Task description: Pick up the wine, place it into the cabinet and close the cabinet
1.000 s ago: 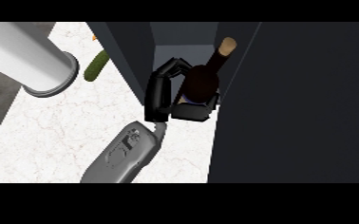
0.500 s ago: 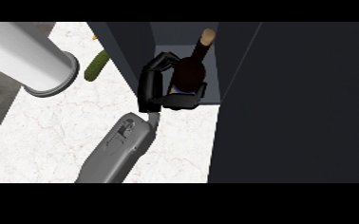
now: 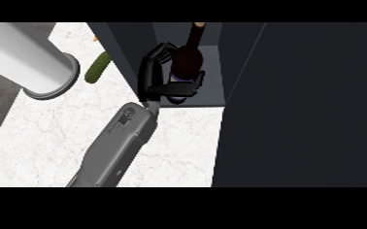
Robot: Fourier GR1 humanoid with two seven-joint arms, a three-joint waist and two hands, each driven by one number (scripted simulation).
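Wine [image 3: 188,62] in hand [image 3: 150,76] between cabinet [image 3: 241,63] walls

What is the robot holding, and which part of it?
Its left hand curls round the wine bottle at its wide body; the neck sticks out free.

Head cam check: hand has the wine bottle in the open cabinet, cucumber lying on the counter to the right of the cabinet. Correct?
One thing is off. The cucumber lies on the counter to the left of the cabinet, not the right, as the head view shows. The rest holds: the left hand is curled round the wine bottle in the open cabinet.
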